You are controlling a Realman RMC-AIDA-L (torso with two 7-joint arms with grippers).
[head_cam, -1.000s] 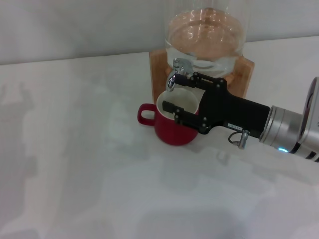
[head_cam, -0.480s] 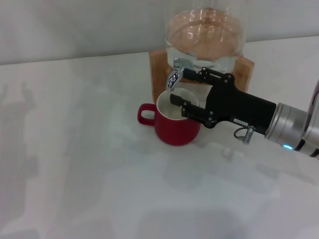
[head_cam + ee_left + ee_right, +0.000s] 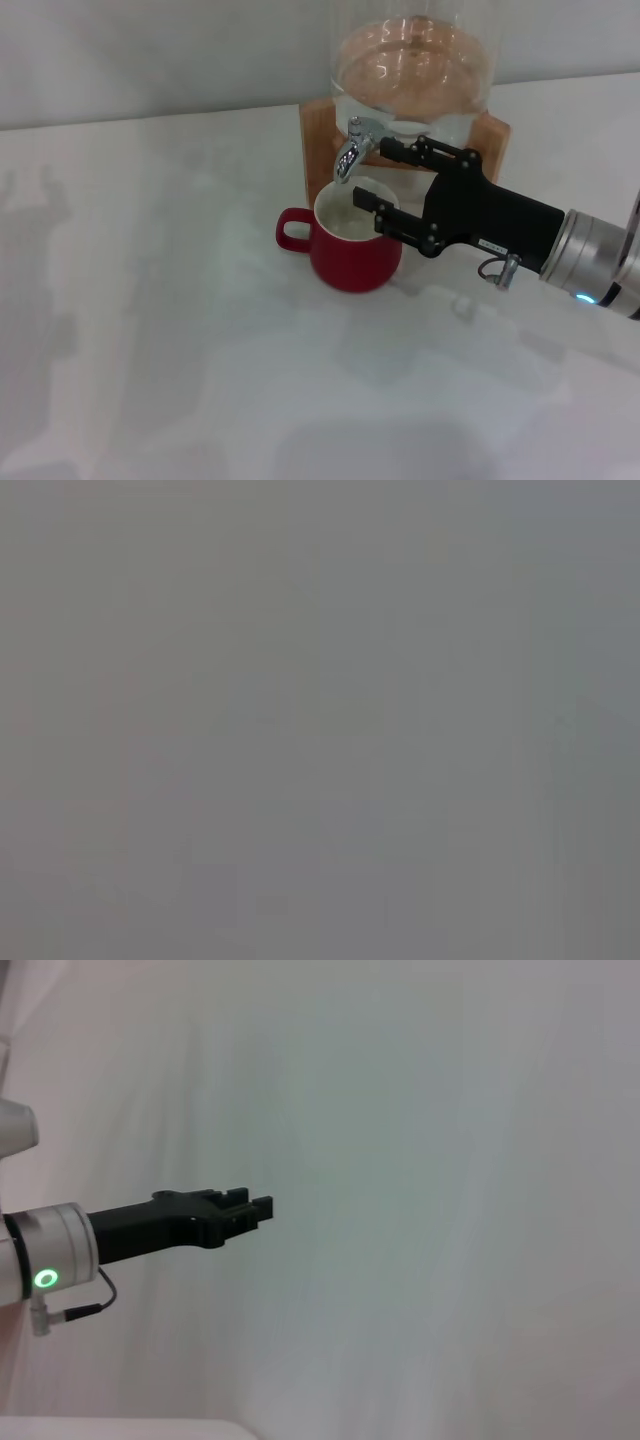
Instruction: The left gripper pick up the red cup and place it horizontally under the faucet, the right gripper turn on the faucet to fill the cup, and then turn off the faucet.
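We see the red cup [image 3: 352, 252] standing upright on the white table [image 3: 180, 330], mouth up, white inside showing, loop handle pointing to the robot's left. It sits directly below the faucet [image 3: 355, 143], whose chrome spout curves down over the cup's rim; whether water runs we cannot tell. The faucet is mounted on a clear glass jar [image 3: 412, 70] with liquid in it, held in a wooden stand [image 3: 318, 145] at the back of the table. The right gripper [image 3: 372, 175] reaches in from the robot's right, long black body with a silver wrist section behind it. Its two fingers are spread apart: the upper one lies just beside the faucet's lever, the lower one hangs over the cup's mouth near the right rim. We cannot tell whether the upper finger touches the lever; nothing is clamped between them. In the right wrist view the left gripper [image 3: 262, 1207] shows side-on against a plain pale background, green light on the wrist ring. The left gripper is not visible in the head view, and the left wrist view is only flat grey.
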